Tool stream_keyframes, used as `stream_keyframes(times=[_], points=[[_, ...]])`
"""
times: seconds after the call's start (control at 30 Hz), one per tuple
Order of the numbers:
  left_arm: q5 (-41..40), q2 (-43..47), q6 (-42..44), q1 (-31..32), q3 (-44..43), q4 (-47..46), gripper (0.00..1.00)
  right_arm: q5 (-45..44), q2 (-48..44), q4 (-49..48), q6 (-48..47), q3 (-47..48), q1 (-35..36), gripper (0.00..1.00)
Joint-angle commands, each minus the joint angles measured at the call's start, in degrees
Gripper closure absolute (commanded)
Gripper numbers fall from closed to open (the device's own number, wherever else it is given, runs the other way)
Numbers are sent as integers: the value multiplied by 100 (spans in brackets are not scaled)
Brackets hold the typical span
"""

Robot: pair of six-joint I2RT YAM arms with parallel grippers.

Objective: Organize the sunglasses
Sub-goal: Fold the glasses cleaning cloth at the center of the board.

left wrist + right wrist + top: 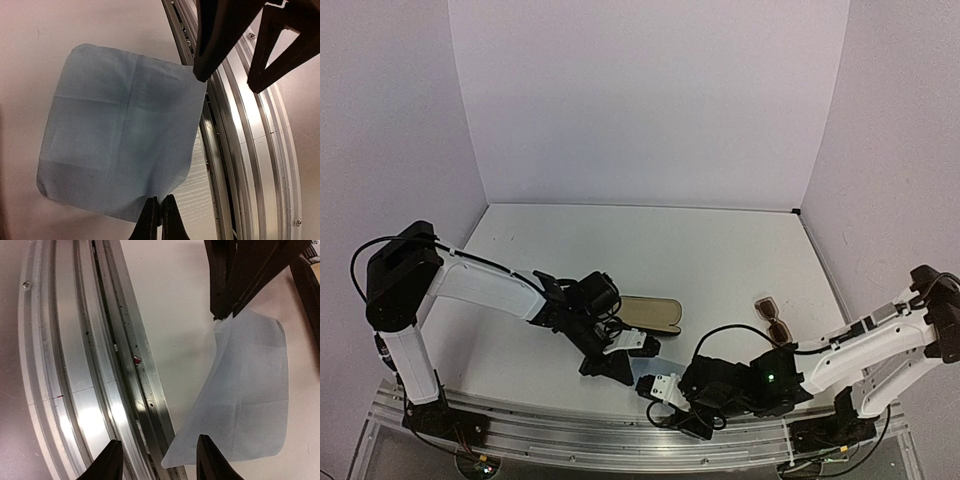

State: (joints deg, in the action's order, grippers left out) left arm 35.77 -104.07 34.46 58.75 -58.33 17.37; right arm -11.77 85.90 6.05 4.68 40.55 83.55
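Brown sunglasses [772,319], lenses amber, right side

The cloth [125,135] lies at the near edge of the desk [720,250], one corner reaching the rail [570,432] that runs along the front. The left tool [160,202] meets the cloth's edge from the left, and the right tool [161,454] straddles the corner by the rail. Behind the cloth, toward the middle of the desk, lies a case [650,313] — and to its right, apart from it, the sunglasses [773,320], near the desk's right edge.
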Motion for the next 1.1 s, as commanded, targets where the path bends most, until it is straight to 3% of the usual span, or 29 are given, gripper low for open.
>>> stream_keyframes(times=[0.0, 0.43, 0.6, 0.73, 1.07], points=[[179, 177, -48, -48, 10, -59, 100, -613, 140, -325, 562, -66, 3, 53], [179, 81, 35, -72, -105, -28, 100, -345, 389, -476, 804, -172, 3, 59], [169, 98, 36, -102, -92, 30, 100, -638, 322, -470, 1111, -288, -7, 84], [211, 100, 19, -124, -97, 111, 100, -658, 310, -352, 1280, -175, -23, 98], [634, 194, -595, -215, -116, 507, 100, -677, -40, 420, 1667, 223, -752, 100]])
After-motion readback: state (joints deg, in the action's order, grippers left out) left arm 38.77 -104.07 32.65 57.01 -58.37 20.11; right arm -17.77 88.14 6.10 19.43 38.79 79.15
